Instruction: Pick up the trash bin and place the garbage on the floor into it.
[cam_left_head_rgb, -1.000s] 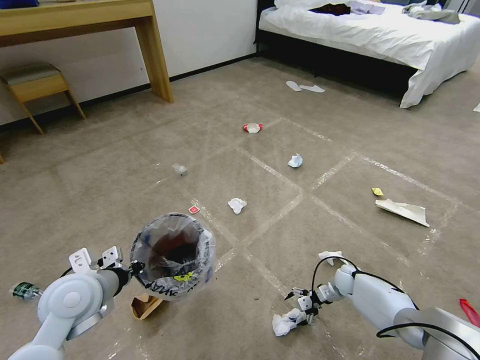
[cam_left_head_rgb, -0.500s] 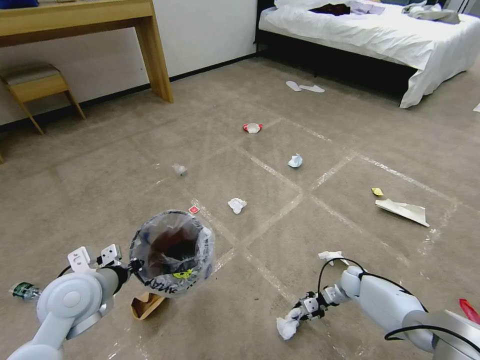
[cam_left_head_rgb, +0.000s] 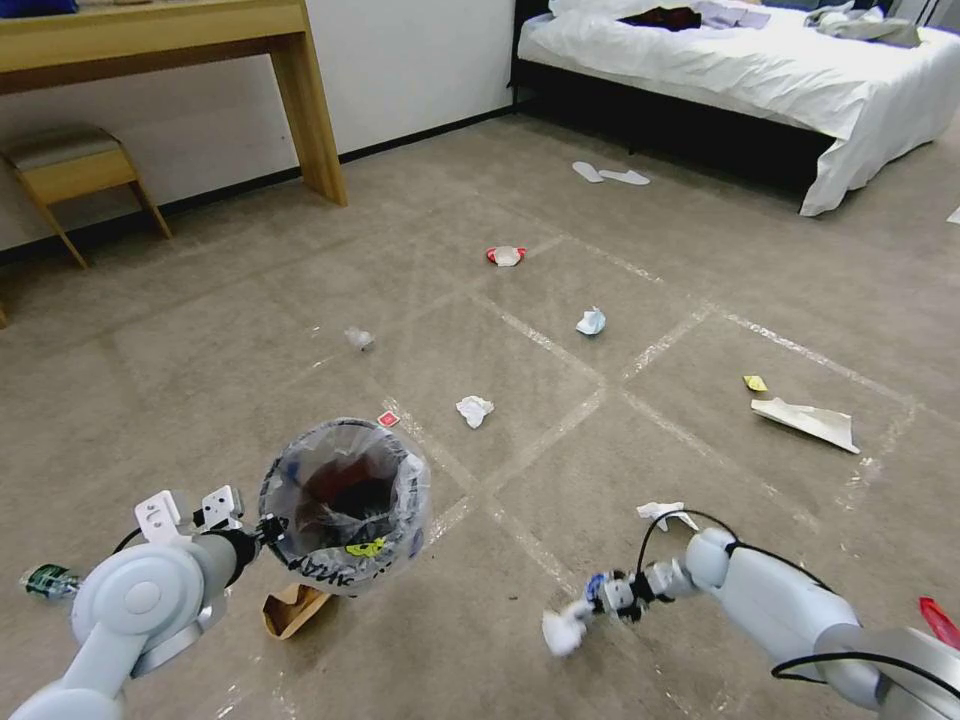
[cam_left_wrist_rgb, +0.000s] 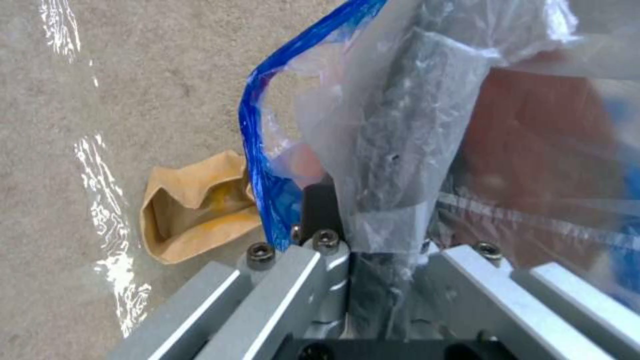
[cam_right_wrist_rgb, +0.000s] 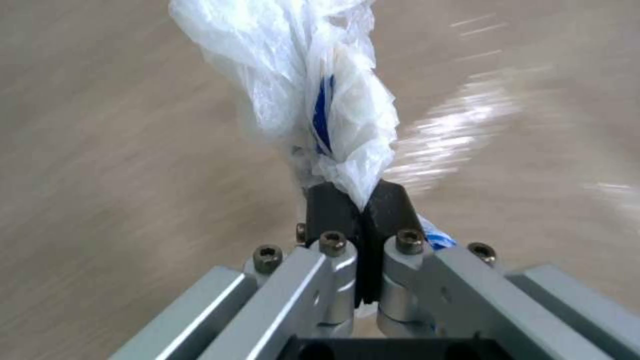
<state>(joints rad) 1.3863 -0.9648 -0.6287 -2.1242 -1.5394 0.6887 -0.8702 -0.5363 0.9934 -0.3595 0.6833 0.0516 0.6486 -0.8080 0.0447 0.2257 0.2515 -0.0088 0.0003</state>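
Observation:
My left gripper (cam_left_head_rgb: 268, 528) is shut on the rim of the trash bin (cam_left_head_rgb: 345, 505) and holds it off the floor (cam_left_head_rgb: 560, 300); the clear printed bag (cam_left_wrist_rgb: 400, 125) wraps around the rim. At the lower right, my right gripper (cam_left_head_rgb: 592, 605) is shut on a white plastic wad with blue print (cam_left_head_rgb: 563, 630), (cam_right_wrist_rgb: 313, 90), which hangs just above the carpet. Garbage still lying around includes a white tissue (cam_left_head_rgb: 474, 410), a bluish wad (cam_left_head_rgb: 591, 322), a red-white bowl (cam_left_head_rgb: 506, 256), a brown paper bag (cam_left_head_rgb: 290, 610), (cam_left_wrist_rgb: 193, 205), a small bottle (cam_left_head_rgb: 45, 580) and a paper sheet (cam_left_head_rgb: 808, 422).
A wooden desk (cam_left_head_rgb: 300, 110) and stool (cam_left_head_rgb: 75, 165) stand at the back left. At the back right is a bed (cam_left_head_rgb: 780, 70), with white slippers (cam_left_head_rgb: 610, 175) on the floor before it. Another tissue (cam_left_head_rgb: 662, 513) lies by my right arm, and a red wrapper (cam_left_head_rgb: 388, 419) lies beyond the bin.
My right gripper closed on the white wad, turned left and lifted it slightly off the carpet. The bin rose a touch in my left gripper.

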